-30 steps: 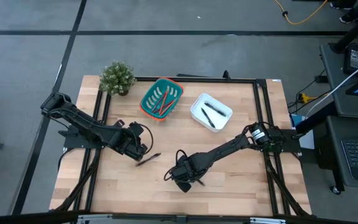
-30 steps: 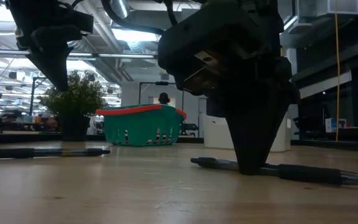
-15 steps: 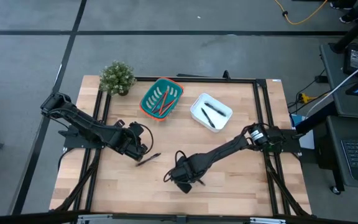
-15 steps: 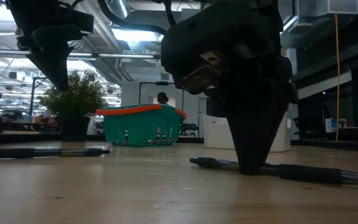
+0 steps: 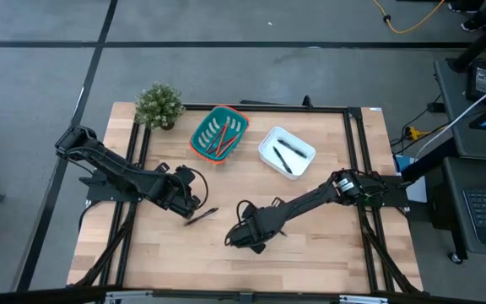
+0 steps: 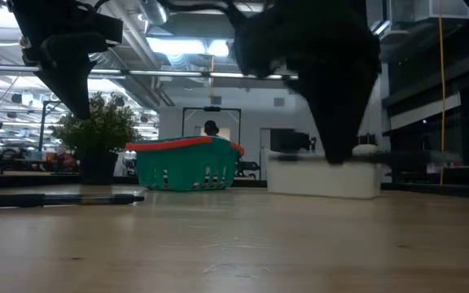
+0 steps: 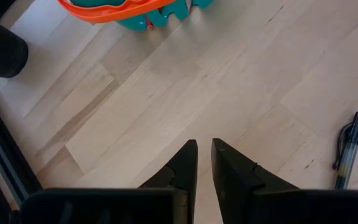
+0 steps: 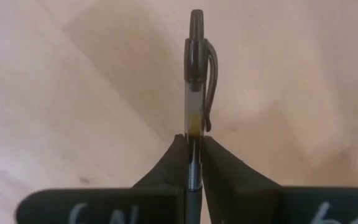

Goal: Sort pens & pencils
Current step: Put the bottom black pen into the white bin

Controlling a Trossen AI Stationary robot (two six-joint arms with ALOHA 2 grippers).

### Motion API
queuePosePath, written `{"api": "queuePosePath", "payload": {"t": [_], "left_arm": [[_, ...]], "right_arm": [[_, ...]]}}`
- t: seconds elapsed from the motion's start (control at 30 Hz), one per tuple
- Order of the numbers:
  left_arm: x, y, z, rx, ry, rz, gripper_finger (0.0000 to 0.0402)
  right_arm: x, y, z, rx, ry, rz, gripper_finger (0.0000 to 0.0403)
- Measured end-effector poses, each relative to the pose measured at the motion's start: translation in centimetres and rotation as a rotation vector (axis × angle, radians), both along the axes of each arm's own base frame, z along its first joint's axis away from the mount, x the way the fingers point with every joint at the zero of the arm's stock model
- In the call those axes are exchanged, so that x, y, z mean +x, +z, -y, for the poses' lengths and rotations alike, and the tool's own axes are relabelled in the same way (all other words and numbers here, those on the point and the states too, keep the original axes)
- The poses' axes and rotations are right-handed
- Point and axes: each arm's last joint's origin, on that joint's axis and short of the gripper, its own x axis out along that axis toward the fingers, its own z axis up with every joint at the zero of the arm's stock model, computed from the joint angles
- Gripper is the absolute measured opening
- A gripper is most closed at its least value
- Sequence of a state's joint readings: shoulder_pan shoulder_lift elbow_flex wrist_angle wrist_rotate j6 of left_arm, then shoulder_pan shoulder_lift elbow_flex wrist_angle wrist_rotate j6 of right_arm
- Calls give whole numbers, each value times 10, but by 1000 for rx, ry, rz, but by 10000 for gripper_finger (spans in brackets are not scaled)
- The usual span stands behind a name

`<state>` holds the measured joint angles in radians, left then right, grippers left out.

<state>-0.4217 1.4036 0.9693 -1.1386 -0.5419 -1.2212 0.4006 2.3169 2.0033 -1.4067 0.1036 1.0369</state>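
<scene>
My right gripper (image 5: 245, 240) (image 6: 337, 156) hangs over the table's middle, nearer its near edge, shut on a black pen (image 8: 194, 74). My left gripper (image 5: 190, 205) (image 7: 204, 148) hovers to the left of it, shut but for a narrow slit and holding nothing. A second black pen (image 5: 202, 216) (image 7: 347, 149) (image 6: 55, 198) lies flat on the wood just beside it. Orange-red pencils (image 5: 223, 140) lie in the teal basket (image 5: 205, 145). Two more pens (image 5: 287, 154) lie in the white tray (image 5: 268, 143). My right gripper pinches the pen's clear barrel (image 8: 193, 129) between its two fingers, just behind the clip. The fingers point down from above and lie across the pen. The pen (image 6: 414, 152) is lifted clear of the table and lies about level, its clip end sticking out past the fingers.
A small potted plant (image 5: 159, 105) stands at the far left corner. The basket and the tray sit side by side along the far edge. Black frame rails (image 5: 354, 152) run along the table's sides. Bare wood (image 5: 327, 253) spreads across the near half.
My right gripper has risen with the pen in its fingers. The pen, which lay on the wood under the fingers a second ago, now hangs clear above the table, about level.
</scene>
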Motion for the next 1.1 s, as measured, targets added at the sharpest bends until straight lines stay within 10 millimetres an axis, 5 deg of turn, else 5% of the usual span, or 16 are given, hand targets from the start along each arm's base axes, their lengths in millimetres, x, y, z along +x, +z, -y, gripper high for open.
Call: {"api": "queuePosePath", "payload": {"t": [0.23,0.5,0.77,1.1], "left_arm": [[0,0,0,-1,0,2,43],[0,0,3,-8,-13,6,43],[0,0,3,-8,-15,6,43],[-1,0,3,-5,-15,0,43]], "right_arm": [[1,35,23,-140,40,3,27],[9,58,73,-216,90,31,27],[13,51,117,-218,159,-53,27],[-31,51,164,-286,117,-189,27]]}}
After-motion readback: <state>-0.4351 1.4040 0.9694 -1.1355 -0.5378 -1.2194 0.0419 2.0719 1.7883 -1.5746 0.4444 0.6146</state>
